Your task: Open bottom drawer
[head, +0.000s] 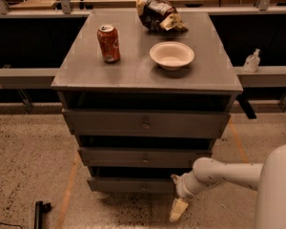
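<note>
The bottom drawer [128, 184] is the lowest of three grey drawers in the cabinet, its flat front low in the camera view with a small round knob [144, 187] at its centre. My white arm reaches in from the right, and my gripper [178, 210] hangs in front of that drawer's right part, close to the floor. Its tan fingers [178, 208] point down. The gripper is to the right of the knob and does not touch it.
On the cabinet top [86, 70] stand a red soda can [108, 43], a white bowl [171, 55] and a crumpled chip bag [156, 10]. The middle drawer [144, 157] and top drawer [145, 124] lie above. A black object [39, 213] lies on the speckled floor at left.
</note>
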`<state>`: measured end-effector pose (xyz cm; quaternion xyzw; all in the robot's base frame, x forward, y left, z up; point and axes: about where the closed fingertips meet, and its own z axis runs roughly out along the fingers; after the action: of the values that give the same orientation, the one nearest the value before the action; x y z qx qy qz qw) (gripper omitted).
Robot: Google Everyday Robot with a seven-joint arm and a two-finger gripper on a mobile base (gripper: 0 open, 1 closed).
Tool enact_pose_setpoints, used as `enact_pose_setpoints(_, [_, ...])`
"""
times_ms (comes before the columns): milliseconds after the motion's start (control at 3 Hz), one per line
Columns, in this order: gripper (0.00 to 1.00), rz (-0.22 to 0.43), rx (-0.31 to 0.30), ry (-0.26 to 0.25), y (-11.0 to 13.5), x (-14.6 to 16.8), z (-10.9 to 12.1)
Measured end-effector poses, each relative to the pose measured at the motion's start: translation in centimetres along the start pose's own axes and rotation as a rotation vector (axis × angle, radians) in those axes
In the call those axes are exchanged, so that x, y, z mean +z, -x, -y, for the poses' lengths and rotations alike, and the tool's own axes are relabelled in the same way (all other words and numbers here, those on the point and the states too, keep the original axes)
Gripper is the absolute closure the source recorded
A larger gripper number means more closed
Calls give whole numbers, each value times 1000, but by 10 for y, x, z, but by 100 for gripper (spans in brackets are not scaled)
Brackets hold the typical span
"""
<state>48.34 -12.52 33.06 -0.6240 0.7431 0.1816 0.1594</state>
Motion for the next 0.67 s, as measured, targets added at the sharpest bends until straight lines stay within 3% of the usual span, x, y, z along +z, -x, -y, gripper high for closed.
enact_pose_setpoints(333, [0, 101, -26, -32, -14, 26, 5])
enact_pose_setpoints(667, [0, 131, -60, -56, -28, 43, 6])
